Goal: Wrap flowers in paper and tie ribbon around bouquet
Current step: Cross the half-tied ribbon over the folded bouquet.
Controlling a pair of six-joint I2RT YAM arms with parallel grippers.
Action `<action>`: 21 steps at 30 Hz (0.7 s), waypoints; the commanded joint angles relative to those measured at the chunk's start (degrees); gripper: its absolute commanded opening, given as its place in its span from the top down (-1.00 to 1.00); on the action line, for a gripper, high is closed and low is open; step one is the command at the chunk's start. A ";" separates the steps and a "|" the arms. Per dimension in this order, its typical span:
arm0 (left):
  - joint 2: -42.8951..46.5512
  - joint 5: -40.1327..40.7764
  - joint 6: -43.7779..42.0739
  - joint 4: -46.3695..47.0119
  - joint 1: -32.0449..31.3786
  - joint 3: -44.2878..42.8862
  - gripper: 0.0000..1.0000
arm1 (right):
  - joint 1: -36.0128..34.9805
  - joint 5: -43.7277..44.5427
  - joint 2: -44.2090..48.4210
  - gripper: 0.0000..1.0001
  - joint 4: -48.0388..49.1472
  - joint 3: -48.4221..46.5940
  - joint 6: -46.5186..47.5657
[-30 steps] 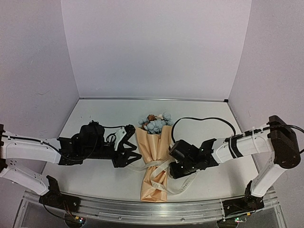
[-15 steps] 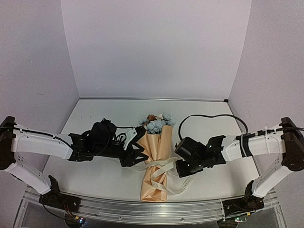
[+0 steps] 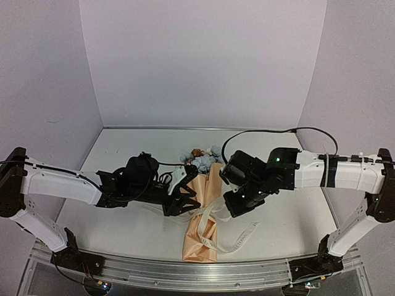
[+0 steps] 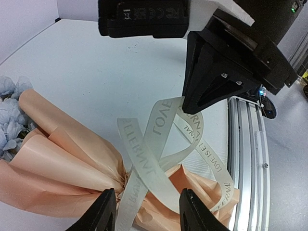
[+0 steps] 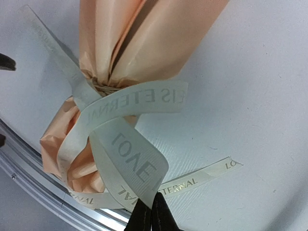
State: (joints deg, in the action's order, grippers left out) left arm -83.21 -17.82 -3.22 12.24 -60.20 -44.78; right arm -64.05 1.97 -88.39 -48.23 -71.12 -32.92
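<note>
Right fingers (image 5: 141,219) risen, ribbon (image 5: 132,166) loop pinched between.

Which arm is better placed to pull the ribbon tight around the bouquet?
Right, likely. The right gripper is shut on the ribbon looped around the bouquet, so it can pull at once; the left gripper stands open, clamping nothing.

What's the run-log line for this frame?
phase: tying | right hand: shut on ribbon loop | left hand: open over bouquet neck | ribbon: looped around neck, one tail loose
</note>
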 commanded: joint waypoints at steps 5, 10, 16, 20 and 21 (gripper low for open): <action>2.56 -2.49 -4.58 4.68 -0.78 0.04 0.05 | -0.35 -7.66 -5.86 1.00 -8.15 -11.52 7.95; 1.53 -0.63 -5.93 3.98 -1.09 0.15 0.01 | -0.36 -13.46 -8.65 1.00 -9.04 -16.53 11.22; 0.31 1.77 -6.15 8.27 -1.05 0.83 -0.03 | -0.31 -15.32 -9.84 1.00 -8.99 -17.81 16.12; -1.62 1.16 -6.42 8.67 -1.06 -0.24 -0.03 | -0.29 -14.32 -10.35 1.00 -9.05 -18.06 17.60; -1.72 0.28 -6.63 8.75 -1.06 -0.09 -0.03 | -0.29 -13.97 -10.14 1.00 -9.01 -17.66 18.16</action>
State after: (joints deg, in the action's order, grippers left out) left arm -83.66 -17.21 -8.63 17.73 -61.08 -44.10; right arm -64.05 -12.36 -97.95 -55.99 -86.91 -18.13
